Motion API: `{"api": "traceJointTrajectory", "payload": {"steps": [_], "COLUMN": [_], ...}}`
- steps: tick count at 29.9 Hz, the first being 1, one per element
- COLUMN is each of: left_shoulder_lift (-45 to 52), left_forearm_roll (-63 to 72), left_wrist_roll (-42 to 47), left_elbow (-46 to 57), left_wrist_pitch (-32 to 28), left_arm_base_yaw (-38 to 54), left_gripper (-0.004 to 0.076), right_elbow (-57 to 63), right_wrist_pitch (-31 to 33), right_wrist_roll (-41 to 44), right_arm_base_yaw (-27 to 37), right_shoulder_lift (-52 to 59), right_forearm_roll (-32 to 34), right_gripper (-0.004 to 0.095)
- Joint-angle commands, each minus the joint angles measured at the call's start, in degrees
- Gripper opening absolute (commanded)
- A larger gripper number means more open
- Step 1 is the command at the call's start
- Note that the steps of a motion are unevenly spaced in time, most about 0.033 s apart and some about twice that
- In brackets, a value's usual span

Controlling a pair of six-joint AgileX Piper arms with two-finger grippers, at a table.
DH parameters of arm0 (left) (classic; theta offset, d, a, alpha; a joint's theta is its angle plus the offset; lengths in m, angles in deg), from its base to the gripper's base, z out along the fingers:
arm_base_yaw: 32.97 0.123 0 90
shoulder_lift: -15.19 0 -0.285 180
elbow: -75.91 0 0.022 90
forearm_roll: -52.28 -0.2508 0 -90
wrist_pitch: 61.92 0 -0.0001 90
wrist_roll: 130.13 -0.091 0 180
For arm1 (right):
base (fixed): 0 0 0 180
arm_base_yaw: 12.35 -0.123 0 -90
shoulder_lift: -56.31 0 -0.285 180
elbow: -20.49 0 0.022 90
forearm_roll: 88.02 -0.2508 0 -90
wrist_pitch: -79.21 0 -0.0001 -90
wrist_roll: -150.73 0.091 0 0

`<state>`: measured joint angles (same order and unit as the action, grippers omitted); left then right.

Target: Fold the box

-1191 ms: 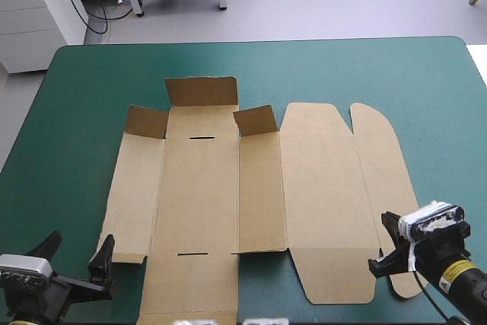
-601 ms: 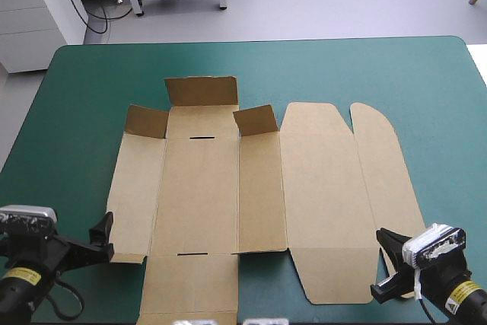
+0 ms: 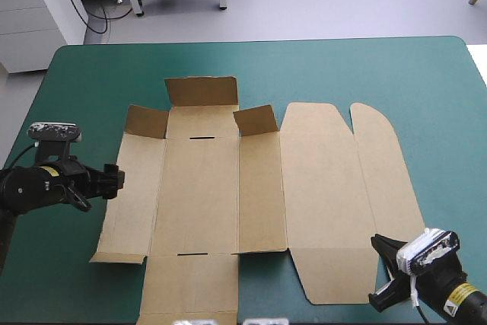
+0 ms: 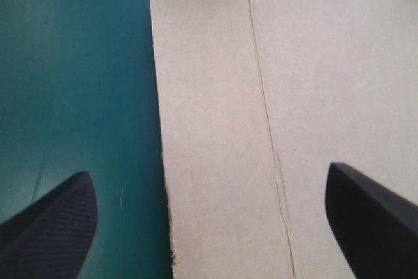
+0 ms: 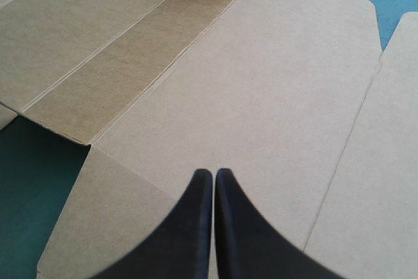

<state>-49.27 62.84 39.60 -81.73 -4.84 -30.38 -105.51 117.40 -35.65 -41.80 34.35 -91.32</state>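
High view: the box [image 3: 228, 195], a flat cut sheet of brown board, lies mid-table on the teal-green cover [image 3: 426, 97]. The left gripper [image 3: 112, 179] is at its left edge and the right gripper [image 3: 383, 272] by its near right corner.
Left wrist view: the black fingers [image 4: 52, 227] stand wide apart, straddling that edge.
Right wrist view: the fingers [image 5: 199, 227] are pressed together above the board.

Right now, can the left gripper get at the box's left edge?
Probably yes: the left gripper is open and straddles that edge of the box, one side over the cover and the other over the brown sheet, with nothing in between.
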Motion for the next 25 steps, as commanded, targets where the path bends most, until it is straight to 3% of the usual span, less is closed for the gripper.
{"api": "traceJointTrajectory", "payload": {"steps": [1, 4, 10, 12, 17, 25], "left_shoulder_lift": [-1.3, -2.92, -9.49, -12.01, -16.86, -18.08], "left_forearm_roll": [3.03, 11.0, 27.59, 28.24, 28.34, 29.66], "left_wrist_roll": [-0.32, -6.42, -21.84, -24.31, -25.9, -28.01], "left_elbow": [-1.47, -1.47, 0.02, 0.6, 2.54, 8.41], "left_wrist_pitch": [-2.21, -0.99, 9.65, 12.88, 14.33, 10.77], "left_arm_base_yaw": [3.75, 12.08, 27.92, 28.87, 28.74, 28.5], "left_gripper": [0.0669, 0.0669, 0.0669, 0.0669, 0.0669, 0.0669], "right_elbow": [-1.4, -1.4, -1.4, -1.4, -1.4, -1.4], "right_wrist_pitch": [-3.78, -3.78, -3.78, -3.78, -3.78, -3.89], "right_wrist_roll": [-0.82, -0.85, -1.41, -1.41, -1.69, -1.69], "right_arm_base_yaw": [0.1, 0.1, 0.1, 0.1, 0.1, 0.1], "right_shoulder_lift": [-0.52, -0.52, -0.52, -0.52, -0.52, -0.52], "right_forearm_roll": [-0.44, -0.44, -0.58, -0.58, -0.58, -0.58], "right_gripper": [-0.0002, -0.0002, -0.0002, -0.0002, -0.0002, -0.0002]}}
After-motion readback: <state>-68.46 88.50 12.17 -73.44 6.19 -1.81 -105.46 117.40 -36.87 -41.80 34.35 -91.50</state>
